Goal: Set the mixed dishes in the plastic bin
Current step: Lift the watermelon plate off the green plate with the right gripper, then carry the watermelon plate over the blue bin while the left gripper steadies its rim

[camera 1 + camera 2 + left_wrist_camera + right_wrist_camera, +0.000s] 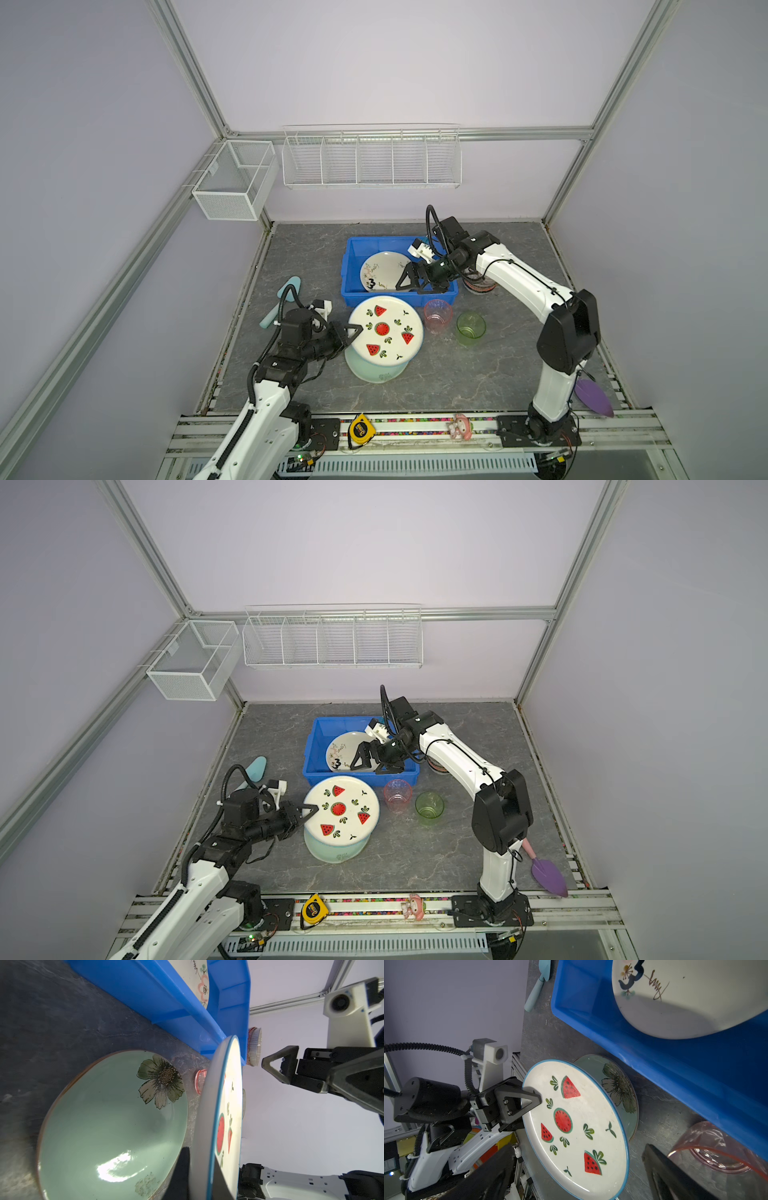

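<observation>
Plainly, the coming move is governed by one relation: the blue plastic bin [357,247] lies straight beyond the held plate, with the claw gripping the plate's left side.

The watermelon plate [386,330] is seen raised just in front of the bin's near wall, nearly flat and a little tilted. In both top views its far rim reaches that wall's edge. Under it, also in front of the near wall, the pale green flower plate [370,370] is left on the table. Inside the bin, the cream floral plate [382,270] is found leaning against the middle of the floor and far side.

The pink cup [437,316] and the green cup [471,328] are stood in front of the bin's near right corner. A stack of bowls [478,286] is half hidden beside its right wall.

The left gripper [354,331] is clamped narrowly on the watermelon plate's rim, at its left edge. The right gripper [417,286] is held spread wide and empty over the bin's near right part.

A forward carry over the near wall is judged to be needed, and the left arm is the one placed for it. The right claw may have to be cleared from the landing spot.
</observation>
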Available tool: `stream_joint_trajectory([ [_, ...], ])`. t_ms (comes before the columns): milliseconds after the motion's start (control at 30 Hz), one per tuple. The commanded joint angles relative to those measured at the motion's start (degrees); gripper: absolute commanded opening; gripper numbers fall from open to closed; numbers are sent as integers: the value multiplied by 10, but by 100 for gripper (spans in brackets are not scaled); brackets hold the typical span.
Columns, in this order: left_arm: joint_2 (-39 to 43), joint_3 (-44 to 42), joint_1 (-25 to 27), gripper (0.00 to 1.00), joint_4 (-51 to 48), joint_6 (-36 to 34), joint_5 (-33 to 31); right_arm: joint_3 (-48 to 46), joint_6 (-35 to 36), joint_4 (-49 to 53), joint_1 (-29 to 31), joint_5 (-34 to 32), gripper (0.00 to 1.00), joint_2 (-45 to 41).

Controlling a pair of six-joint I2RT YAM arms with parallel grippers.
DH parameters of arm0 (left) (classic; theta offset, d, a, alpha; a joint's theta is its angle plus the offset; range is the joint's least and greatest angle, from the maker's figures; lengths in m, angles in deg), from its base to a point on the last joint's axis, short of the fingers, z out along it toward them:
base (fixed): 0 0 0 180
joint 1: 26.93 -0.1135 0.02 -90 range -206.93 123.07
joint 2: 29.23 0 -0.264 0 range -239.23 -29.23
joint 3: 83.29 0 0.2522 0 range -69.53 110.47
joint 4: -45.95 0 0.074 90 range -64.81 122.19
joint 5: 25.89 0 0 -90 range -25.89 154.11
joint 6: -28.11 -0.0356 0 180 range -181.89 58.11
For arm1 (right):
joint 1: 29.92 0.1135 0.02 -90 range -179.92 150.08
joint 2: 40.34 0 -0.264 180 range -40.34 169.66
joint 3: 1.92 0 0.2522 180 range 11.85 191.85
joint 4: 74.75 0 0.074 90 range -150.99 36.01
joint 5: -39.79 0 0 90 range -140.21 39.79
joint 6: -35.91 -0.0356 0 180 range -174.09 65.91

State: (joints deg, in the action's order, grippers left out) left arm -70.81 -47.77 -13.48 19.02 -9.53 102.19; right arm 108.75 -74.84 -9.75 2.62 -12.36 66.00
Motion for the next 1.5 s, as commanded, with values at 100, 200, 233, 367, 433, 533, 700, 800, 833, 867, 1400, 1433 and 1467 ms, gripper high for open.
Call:
stream_joint_trajectory([
  [100,-50,43,-12,0,219,68,59,-37,11,-10,-28,40,97,-62],
  [200,-82,63,-12,0,262,75,74,-53,10,-11,-39,35,96,-74],
  [233,-91,70,-12,0,272,77,78,-58,9,-13,-41,33,95,-77],
  [367,-131,103,-13,0,297,65,94,-80,-1,-42,-51,49,91,-89],
  [433,-152,116,-13,0,313,64,102,-84,-5,-52,-54,53,88,-90],
  [533,-183,135,-12,0,334,61,113,-91,-15,-72,-59,59,85,-92],
  [700,-228,156,-12,0,348,51,124,-109,-50,-125,-66,70,79,-99],
  [800,-249,164,-12,0,358,50,125,-128,-84,-176,-65,77,74,-106],
  [833,-255,166,-12,0,361,50,126,-134,-93,-191,-66,78,73,-107],
  [867,-259,168,-12,0,363,51,125,-137,-97,-198,-66,77,73,-108],
  [1400,-287,195,-7,0,312,1,110,-138,-132,-250,-66,76,52,-84],
  [1433,-289,196,-7,0,309,-1,109,-138,-132,-251,-66,73,51,-85],
  [1467,-291,196,-7,0,308,-2,109,-139,-131,-251,-66,72,49,-86],
])
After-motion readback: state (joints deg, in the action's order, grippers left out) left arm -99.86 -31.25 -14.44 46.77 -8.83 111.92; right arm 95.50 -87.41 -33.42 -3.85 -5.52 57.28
